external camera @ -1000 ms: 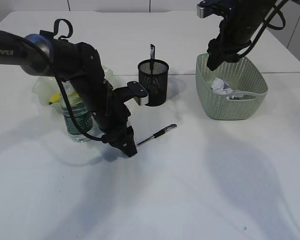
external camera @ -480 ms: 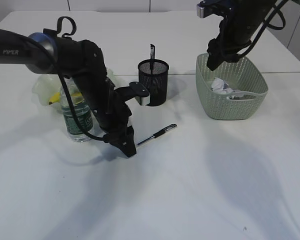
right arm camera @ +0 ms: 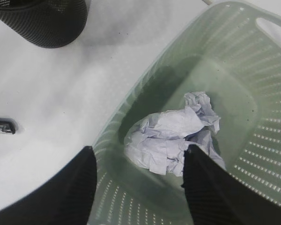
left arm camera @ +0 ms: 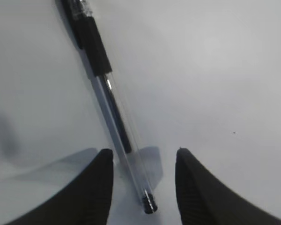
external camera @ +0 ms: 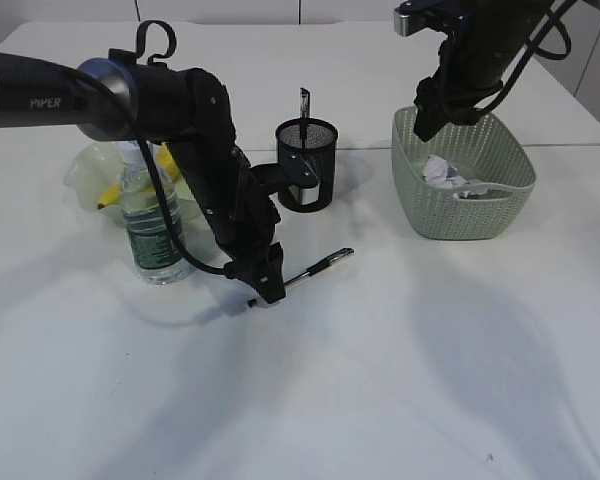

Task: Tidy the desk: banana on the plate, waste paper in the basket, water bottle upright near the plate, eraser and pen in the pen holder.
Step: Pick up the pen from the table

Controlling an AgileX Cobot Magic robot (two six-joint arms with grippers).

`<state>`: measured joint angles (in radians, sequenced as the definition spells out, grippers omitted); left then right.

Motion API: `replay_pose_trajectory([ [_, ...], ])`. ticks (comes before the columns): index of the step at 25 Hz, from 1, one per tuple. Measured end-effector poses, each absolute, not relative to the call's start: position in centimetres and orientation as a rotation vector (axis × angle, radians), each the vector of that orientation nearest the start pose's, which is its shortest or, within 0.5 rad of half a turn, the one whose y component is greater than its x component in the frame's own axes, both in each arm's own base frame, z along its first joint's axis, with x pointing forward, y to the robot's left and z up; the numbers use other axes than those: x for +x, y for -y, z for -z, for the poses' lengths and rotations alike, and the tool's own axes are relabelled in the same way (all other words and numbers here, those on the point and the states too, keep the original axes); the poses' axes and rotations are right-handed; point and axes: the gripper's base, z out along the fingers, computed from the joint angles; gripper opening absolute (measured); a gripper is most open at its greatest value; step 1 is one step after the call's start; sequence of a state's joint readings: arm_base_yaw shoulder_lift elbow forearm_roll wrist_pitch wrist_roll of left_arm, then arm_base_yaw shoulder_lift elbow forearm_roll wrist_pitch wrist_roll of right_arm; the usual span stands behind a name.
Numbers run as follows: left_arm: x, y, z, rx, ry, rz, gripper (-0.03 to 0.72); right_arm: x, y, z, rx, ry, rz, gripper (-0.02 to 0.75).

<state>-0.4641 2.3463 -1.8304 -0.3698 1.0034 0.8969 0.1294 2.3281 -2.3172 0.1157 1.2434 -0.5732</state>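
Exterior view, left to right. One plate [external camera: 80, 175] at far left, one banana [external camera: 110, 195] lying in it. One water bottle [external camera: 152, 225] upright just in front of the plate. Left gripper [external camera: 265, 290] down at the desk [external camera: 380, 380], jaws parted, straddling the near end of one pen [external camera: 320, 265] lying loose; left wrist view shows both fingers [left arm camera: 93, 192] clear of the barrel, nothing grasped. One pen holder [external camera: 307, 165] behind, with one dark item standing in it; eraser not discernible. One basket [external camera: 460, 175] at right holding one waste paper [external camera: 445, 172] ball. Right gripper [right arm camera: 138, 187] hangs over the basket's left side, jaws apart, empty.
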Motion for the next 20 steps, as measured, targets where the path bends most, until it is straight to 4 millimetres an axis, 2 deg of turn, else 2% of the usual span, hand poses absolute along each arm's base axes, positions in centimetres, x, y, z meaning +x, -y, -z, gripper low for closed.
replay_pose_trajectory([
  [20, 41.43, 23.72, -12.68, 1.636, -2.417, 0.406, 0.307, 50.05, -7.51, -25.96, -0.918, -2.563, -0.033, 0.442],
])
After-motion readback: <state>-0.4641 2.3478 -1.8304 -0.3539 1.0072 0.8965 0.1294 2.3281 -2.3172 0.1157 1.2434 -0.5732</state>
